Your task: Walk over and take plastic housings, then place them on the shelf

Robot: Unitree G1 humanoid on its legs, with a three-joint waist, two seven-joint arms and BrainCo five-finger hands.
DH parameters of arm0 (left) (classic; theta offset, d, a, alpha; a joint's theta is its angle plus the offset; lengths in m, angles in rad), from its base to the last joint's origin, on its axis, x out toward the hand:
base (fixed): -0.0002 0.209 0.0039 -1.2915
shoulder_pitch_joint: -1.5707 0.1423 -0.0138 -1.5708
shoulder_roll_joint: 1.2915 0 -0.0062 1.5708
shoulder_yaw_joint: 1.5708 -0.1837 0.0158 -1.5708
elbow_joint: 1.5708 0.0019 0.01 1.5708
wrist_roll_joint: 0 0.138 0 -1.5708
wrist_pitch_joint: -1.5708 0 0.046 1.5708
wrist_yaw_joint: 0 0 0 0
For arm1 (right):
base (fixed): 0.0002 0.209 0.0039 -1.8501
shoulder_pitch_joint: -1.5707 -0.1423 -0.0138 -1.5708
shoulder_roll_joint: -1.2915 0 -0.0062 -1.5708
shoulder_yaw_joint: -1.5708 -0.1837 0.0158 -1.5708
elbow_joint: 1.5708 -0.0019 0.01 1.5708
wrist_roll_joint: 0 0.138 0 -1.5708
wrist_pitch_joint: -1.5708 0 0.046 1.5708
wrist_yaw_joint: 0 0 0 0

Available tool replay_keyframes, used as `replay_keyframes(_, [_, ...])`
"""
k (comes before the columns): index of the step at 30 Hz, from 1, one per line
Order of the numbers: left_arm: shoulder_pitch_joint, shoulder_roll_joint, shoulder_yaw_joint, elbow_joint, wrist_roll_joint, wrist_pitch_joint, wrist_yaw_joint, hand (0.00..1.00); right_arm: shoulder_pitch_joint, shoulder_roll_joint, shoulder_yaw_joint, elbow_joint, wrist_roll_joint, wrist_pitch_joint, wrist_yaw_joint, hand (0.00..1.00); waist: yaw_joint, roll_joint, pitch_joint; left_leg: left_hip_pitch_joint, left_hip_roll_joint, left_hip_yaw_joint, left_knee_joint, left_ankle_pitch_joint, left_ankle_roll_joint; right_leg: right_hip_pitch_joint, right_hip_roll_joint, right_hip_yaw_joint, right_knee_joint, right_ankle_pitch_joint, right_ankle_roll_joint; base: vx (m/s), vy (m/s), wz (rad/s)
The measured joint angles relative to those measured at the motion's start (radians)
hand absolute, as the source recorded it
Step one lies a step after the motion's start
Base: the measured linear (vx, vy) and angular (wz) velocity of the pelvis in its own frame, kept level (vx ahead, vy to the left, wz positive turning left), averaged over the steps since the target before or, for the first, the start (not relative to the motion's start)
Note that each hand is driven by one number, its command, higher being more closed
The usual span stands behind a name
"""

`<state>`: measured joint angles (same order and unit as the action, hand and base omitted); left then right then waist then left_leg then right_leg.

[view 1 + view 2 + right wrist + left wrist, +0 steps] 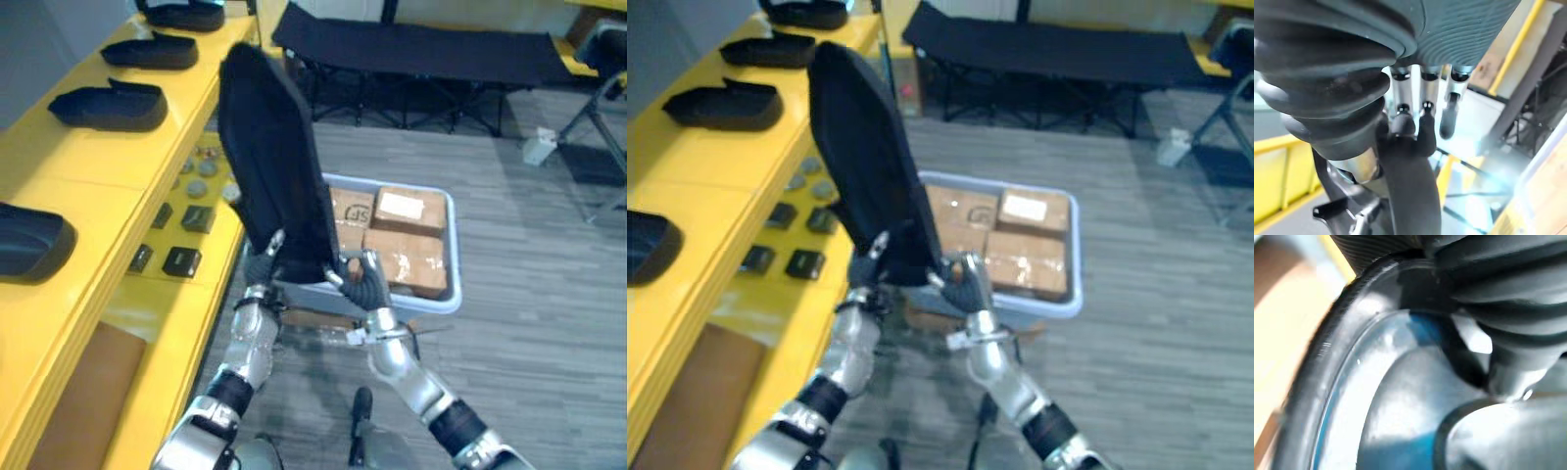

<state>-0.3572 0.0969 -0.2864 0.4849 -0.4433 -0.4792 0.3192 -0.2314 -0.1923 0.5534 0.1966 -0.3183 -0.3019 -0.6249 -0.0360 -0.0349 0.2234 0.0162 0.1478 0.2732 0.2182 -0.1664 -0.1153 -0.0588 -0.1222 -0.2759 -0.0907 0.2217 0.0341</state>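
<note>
- The large black moulded plastic housing (269, 157) stands upright, held between both hands, just beside the long yellow metal shelf (108, 171)
- The left hand (260, 266) is at its lower edge with a finger hooked over it; the right hand (1410, 115) has its dark-tipped fingers curled onto the rim
- The pick-up looks done; the placing is left
- Several similar black housings (108, 106) already lie on the top level, with a bare stretch between them
- A pale grey plastic bin (450, 284) of brown cardboard boxes (407, 259) sits on the floor behind
</note>
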Motion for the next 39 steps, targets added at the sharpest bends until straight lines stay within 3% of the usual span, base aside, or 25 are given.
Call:
replay_keyframes(1, [0.022, 0.0, 0.007, -0.043, 0.134, 0.007, 0.092, 1.0, 0.007, 0.001, -0.002, -0.019, 0.043, 0.0, -0.002, 0.0, 0.003, 0.0, 0.0, 0.016, 0.0, -0.001, -0.007, 0.002, -0.001, 0.013, 0.001, -0.003, 0.0, 0.001, 0.005, 0.04, 0.01, 0.03])
replay_keyframes(3, [0.071, -0.006, 0.021, -0.142, 0.32, 0.045, 0.213, 1.0, 0.047, 0.005, -0.05, -0.098, 0.114, -0.02, -0.001, 0.0, 0.02, 0.001, -0.013, 0.033, 0.0, 0.0, -0.015, 0.003, -0.002, 0.025, 0.004, -0.006, 0.0, -0.002, 0.009, 0.02, 0.01, 0.01])
replay_keyframes(6, [0.135, -0.037, 0.039, -0.264, 0.497, 0.095, 0.29, 1.0, 0.095, 0.018, -0.105, -0.187, 0.169, -0.066, 0.023, 0.0, 0.025, 0.0, -0.04, 0.034, -0.002, 0.001, -0.016, 0.002, -0.001, 0.027, 0.004, -0.006, 0.0, -0.003, 0.011, 0.04, 0.048, 0.02])
replay_keyframes(9, [0.202, -0.049, 0.111, -0.348, 0.625, 0.137, 0.354, 1.0, 0.2, 0.044, -0.293, -0.301, 0.345, -0.132, 0.101, 0.0, 0.024, 0.0, -0.061, 0.037, -0.01, 0.003, -0.018, 0.0, 0.003, 0.028, 0.006, -0.003, 0.0, -0.001, 0.015, 0.01, 0.042, -0.02])
replay_keyframes(10, [0.233, -0.043, 0.163, -0.36, 0.663, 0.155, 0.385, 1.0, 0.244, 0.041, -0.404, -0.333, 0.443, -0.163, 0.148, 0.0, 0.022, 0.0, -0.065, 0.04, -0.012, 0.007, -0.018, -0.001, 0.005, 0.028, 0.004, 0.001, 0.0, -0.002, 0.017, -0.02, 0.051, -0.08])
replay_keyframes(12, [0.291, -0.027, 0.237, -0.364, 0.707, 0.192, 0.448, 1.0, 0.327, 0.03, -0.567, -0.369, 0.697, -0.212, 0.319, 0.0, 0.017, 0.0, -0.066, 0.048, -0.015, 0.015, -0.021, -0.003, 0.006, 0.03, 0.003, 0.007, 0.0, -0.007, 0.022, -0.04, 0.043, -0.11])
replay_keyframes(15, [0.364, -0.026, 0.315, -0.366, 0.739, 0.22, 0.512, 1.0, 0.452, 0.03, -0.642, -0.384, 0.963, -0.229, 0.557, 0.0, -0.001, 0.001, -0.088, 0.054, -0.017, 0.022, -0.044, -0.002, 0.006, 0.025, 0.004, 0.01, 0.0, -0.025, 0.023, -0.03, 0.004, -0.04])
replay_keyframes(18, [0.408, -0.028, 0.329, -0.37, 0.745, 0.22, 0.551, 1.0, 0.542, 0.062, -0.674, -0.375, 1.107, -0.217, 0.692, 0.0, -0.008, 0.009, -0.11, 0.053, -0.017, 0.04, -0.062, -0.002, 0.005, 0.015, 0.005, 0.014, 0.0, -0.029, 0.024, -0.02, 0.009, -0.09])
replay_keyframes(21, [0.443, -0.028, 0.333, -0.395, 0.767, 0.217, 0.567, 1.0, 0.584, 0.096, -0.71, -0.292, 1.106, -0.212, 0.705, 0.0, -0.011, 0.019, -0.129, 0.053, -0.018, 0.044, -0.074, 0.002, 0.003, 0.007, 0.004, 0.019, 0.0, -0.029, 0.024, 0.03, 0.031, -0.05])
replay_keyframes(24, [0.49, -0.035, 0.333, -0.443, 0.745, 0.174, 0.56, 1.0, 0.606, 0.135, -0.746, -0.112, 1.076, -0.203, 0.647, 0.0, -0.029, 0.023, -0.131, 0.053, -0.017, 0.043, -0.076, 0.005, 0.001, 0.005, 0.003, 0.019, 0.0, -0.027, 0.026, 0.03, 0.047, -0.01])
replay_keyframes(27, [0.527, -0.091, 0.331, -0.484, 0.649, 0.111, 0.511, 1.0, 0.614, 0.173, -0.771, 0.079, 0.965, -0.201, 0.561, 0.0, -0.03, 0.026, -0.132, 0.054, -0.018, 0.04, -0.075, 0.002, 0.001, 0.005, 0.003, 0.016, 0.0, -0.025, 0.025, 0.04, 0.056, 0.01])
replay_keyframes(31, [0.559, -0.113, 0.313, -0.544, 0.606, 0.091, 0.469, 1.0, 0.616, 0.195, -0.763, 0.11, 0.924, -0.199, 0.554, 0.0, -0.026, 0.025, -0.132, 0.055, -0.019, 0.034, -0.073, -0.002, 0.005, 0.011, 0.003, 0.007, 0.0, -0.025, 0.026, 0.0, 0.037, 0.06])
replay_keyframes(33, [0.559, -0.113, 0.311, -0.595, 0.605, 0.088, 0.457, 1.0, 0.595, 0.193, -0.753, 0.109, 0.894, -0.16, 0.556, 0.0, -0.016, 0.025, -0.132, 0.055, -0.022, 0.016, -0.07, -0.004, 0.008, 0.023, -0.001, -0.007, 0.0, -0.028, 0.029, -0.03, 0.033, 0.19])
replay_keyframes(37, [0.559, -0.104, 0.324, -0.693, 0.608, 0.093, 0.498, 1.0, 0.534, 0.162, -0.619, 0.068, 0.782, -0.123, 0.546, 0.0, 0.008, 0.025, -0.131, 0.048, -0.031, -0.043, -0.07, -0.007, 0.015, 0.054, -0.014, -0.064, 0.0, -0.054, 0.034, -0.04, 0.025, 0.42])
replay_keyframes(39, [0.565, -0.107, 0.377, -0.773, 0.621, 0.117, 0.546, 1.0, 0.452, 0.138, -0.469, 0.031, 0.702, -0.107, 0.538, 0.0, 0.05, 0.026, -0.133, 0.015, -0.042, -0.108, -0.068, -0.002, 0.02, 0.064, -0.028, -0.13, 0.0, -0.064, 0.039, -0.03, 0.023, 0.73])
